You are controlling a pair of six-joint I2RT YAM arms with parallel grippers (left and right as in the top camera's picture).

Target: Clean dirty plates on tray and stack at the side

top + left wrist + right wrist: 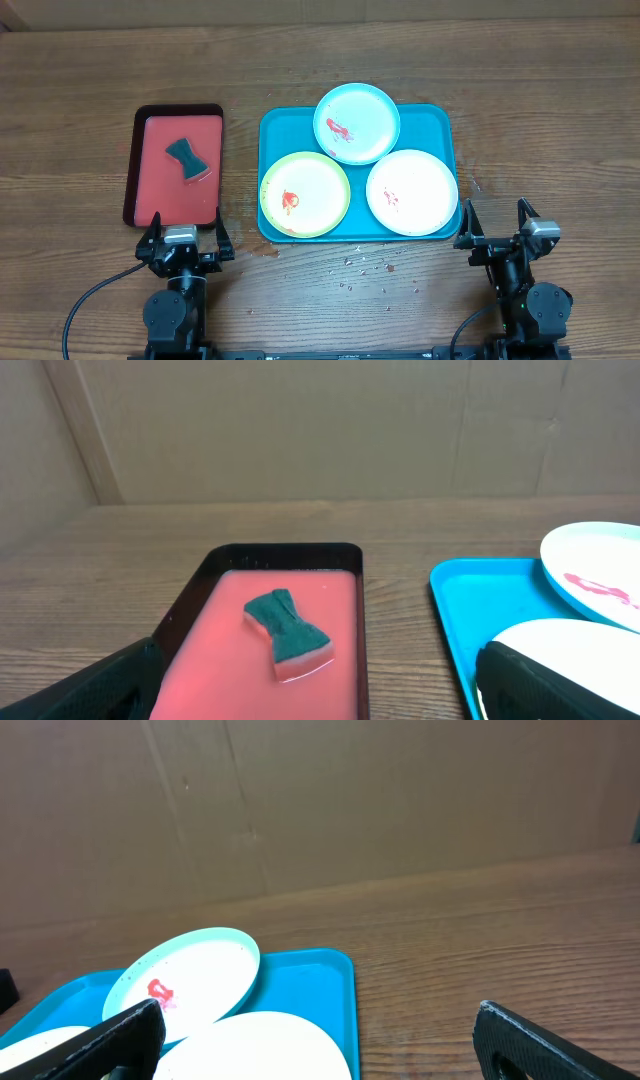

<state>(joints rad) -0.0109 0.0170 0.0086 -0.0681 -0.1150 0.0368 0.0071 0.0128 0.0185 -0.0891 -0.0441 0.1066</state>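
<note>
Three plates with red smears lie on the teal-blue tray point(275, 130): a light blue plate point(357, 123) at the back, a yellow-green rimmed plate point(304, 194) front left, a white plate point(412, 192) front right. The left wrist view catches the tray point(470, 610), the light blue plate point(595, 572) and the green-rimmed plate's edge point(570, 632). The right wrist view has the tray point(315, 982), light blue plate point(190, 980) and white plate point(255, 1048). My left gripper point(186, 238) stands open below the red tray. My right gripper point(497, 228) is open right of the teal tray. Both hold nothing.
A red tray with a dark rim point(140, 150) lies left of the teal one, with a green sponge point(188, 160) on it; the sponge point(288, 632) lies ahead of my left fingers. Water droplets point(370, 265) dot the wood in front of the teal tray.
</note>
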